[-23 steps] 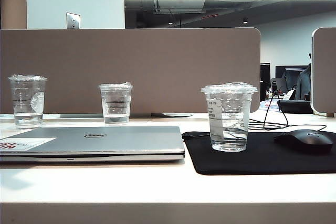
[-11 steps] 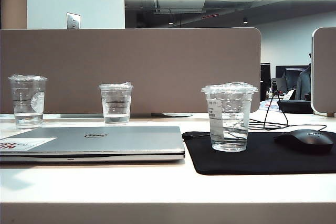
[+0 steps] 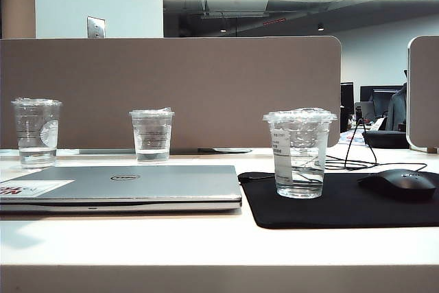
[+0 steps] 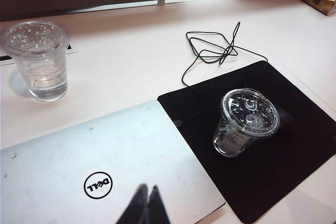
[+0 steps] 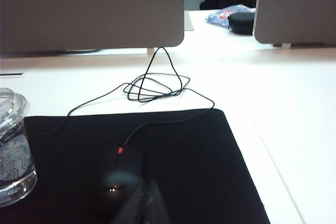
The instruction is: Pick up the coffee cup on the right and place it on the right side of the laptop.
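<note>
Right gripper (image 5: 143,203) closed and empty, above the mouse (image 5: 118,174). Left gripper (image 4: 145,205) closed, over the laptop (image 4: 79,166). The cup (image 3: 299,152) stands upright on the black pad (image 3: 357,204), at the laptop's three o'clock. Thin, crushable, part-filled with water: likely best gripped gently mid-wall, kept level.

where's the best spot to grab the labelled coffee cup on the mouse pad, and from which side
Grip the coffee cup across its tapered wall, just under the wider lid rim, which should stop it slipping down. It stands upright on the mouse pad. Probably come level from the mouse side, where the right gripper waits with fingers shut. The laptop crowds the other side, below the shut left gripper.
</note>
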Controlling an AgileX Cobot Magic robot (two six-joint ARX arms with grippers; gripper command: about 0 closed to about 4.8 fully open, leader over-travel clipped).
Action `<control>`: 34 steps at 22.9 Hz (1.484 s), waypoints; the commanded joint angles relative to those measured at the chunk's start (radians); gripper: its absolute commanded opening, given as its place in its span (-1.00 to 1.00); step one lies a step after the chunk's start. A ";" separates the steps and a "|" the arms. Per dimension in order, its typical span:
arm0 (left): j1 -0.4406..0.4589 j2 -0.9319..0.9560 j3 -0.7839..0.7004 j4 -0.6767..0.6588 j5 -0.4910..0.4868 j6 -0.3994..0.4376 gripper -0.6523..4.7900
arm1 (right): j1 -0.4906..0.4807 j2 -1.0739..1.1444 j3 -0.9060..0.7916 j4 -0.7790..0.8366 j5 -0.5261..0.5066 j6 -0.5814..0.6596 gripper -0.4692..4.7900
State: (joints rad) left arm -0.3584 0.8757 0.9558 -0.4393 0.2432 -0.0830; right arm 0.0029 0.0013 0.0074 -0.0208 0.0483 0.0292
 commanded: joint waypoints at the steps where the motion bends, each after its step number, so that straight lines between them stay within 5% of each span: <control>1: 0.002 -0.002 0.001 0.007 0.005 -0.003 -0.78 | 0.002 -0.002 -0.006 0.029 -0.002 0.002 -0.68; 13: 0.002 -0.002 0.001 0.007 0.004 -0.001 -0.78 | 0.002 -0.002 -0.006 0.014 -0.001 0.001 -0.68; 20: 0.022 -0.069 -0.029 0.032 -0.172 0.006 -0.78 | 0.002 -0.002 -0.006 0.013 -0.001 0.001 -0.68; 28: 0.192 -0.276 -0.293 0.320 -0.074 0.077 -0.78 | 0.002 -0.002 -0.006 0.014 -0.001 0.001 -0.68; 34: 0.280 -0.467 -0.526 0.492 -0.134 0.094 -0.78 | 0.002 -0.002 -0.006 0.014 -0.001 0.001 -0.68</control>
State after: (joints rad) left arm -0.0948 0.4397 0.4709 -0.0010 0.1432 0.0074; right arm 0.0036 0.0013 0.0074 -0.0223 0.0483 0.0299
